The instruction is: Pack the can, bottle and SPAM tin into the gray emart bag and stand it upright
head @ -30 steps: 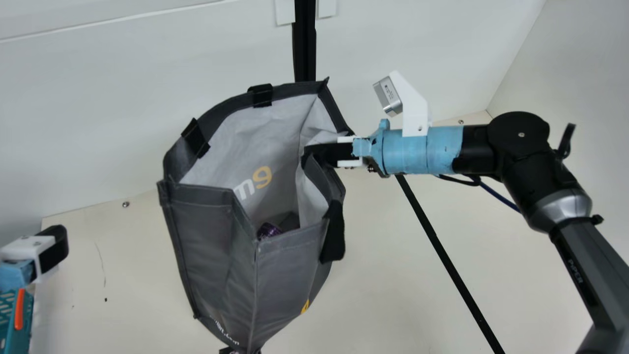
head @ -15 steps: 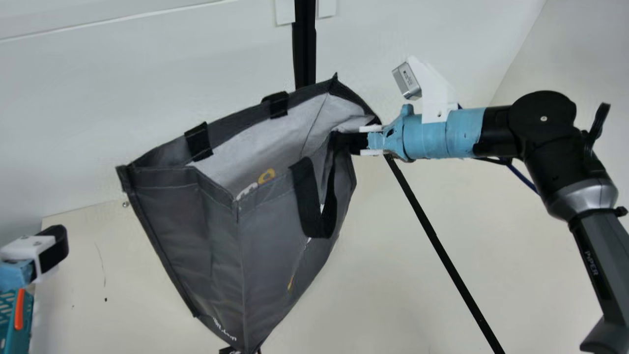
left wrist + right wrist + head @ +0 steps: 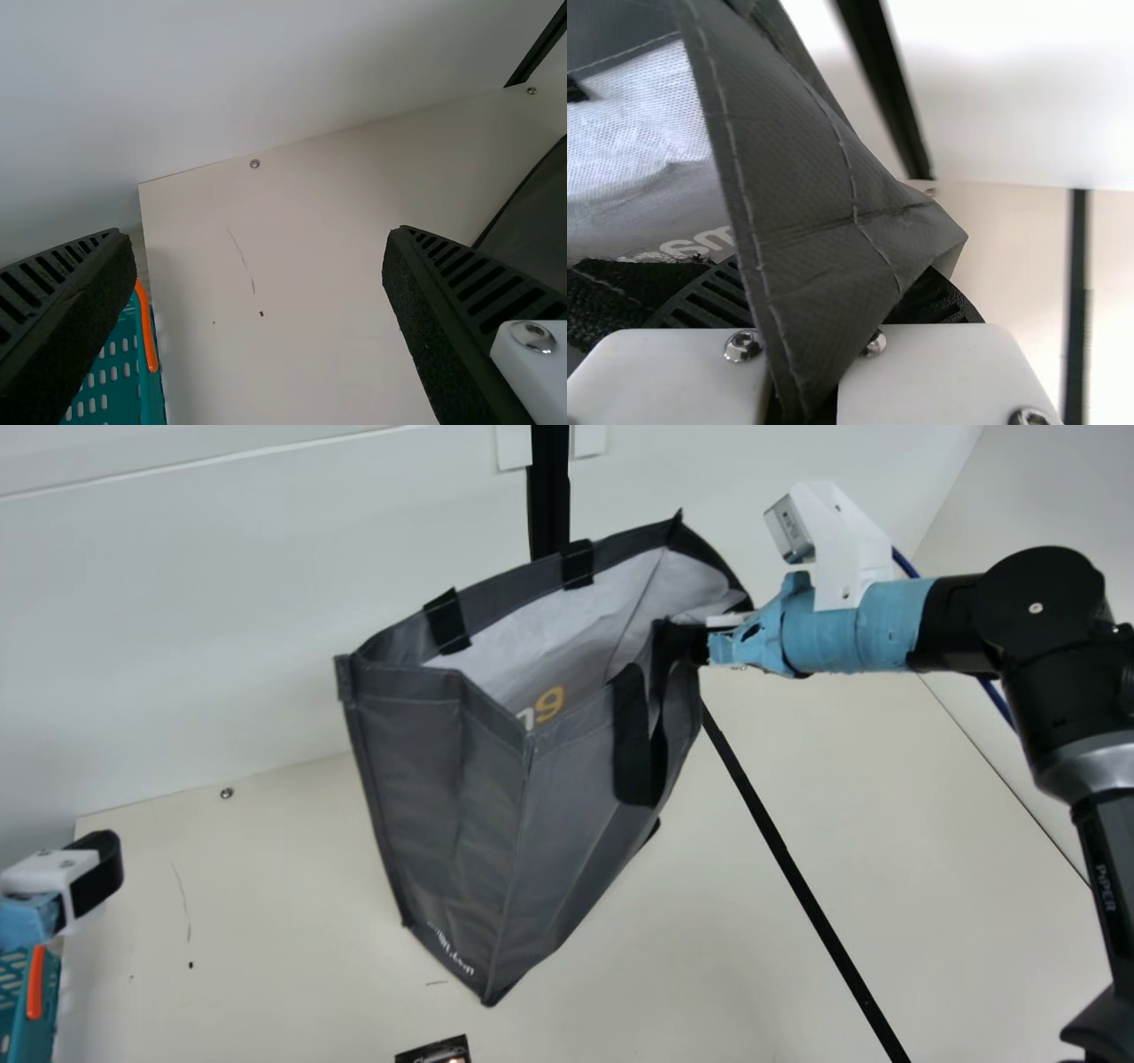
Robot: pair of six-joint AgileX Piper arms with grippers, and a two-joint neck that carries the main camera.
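Observation:
The gray emart bag (image 3: 443,806) hangs from its right upper edge in the main view, its mouth partly open and its bottom narrowing toward a low corner. My right gripper (image 3: 695,642) is clamped on that edge beside a black handle. In the right wrist view, gray fabric of the bag (image 3: 806,186) runs between the fingers of my right gripper (image 3: 811,310). At the main view's far left, my left gripper (image 3: 99,879) is away from the bag; in the left wrist view my left gripper (image 3: 257,328) has widely parted, empty fingers. The bag's front panel hides its contents.
A teal basket with an orange handle (image 3: 34,983) stands at the left edge. A small dark object (image 3: 436,1051) lies on the cream table (image 3: 266,957) at the near edge, below the bag. A black strip crosses the table at the right.
My right gripper has moved right, carrying the bag along. The bag swung and its mouth narrowed, hiding the purple item seen inside earlier. My left arm stayed still.

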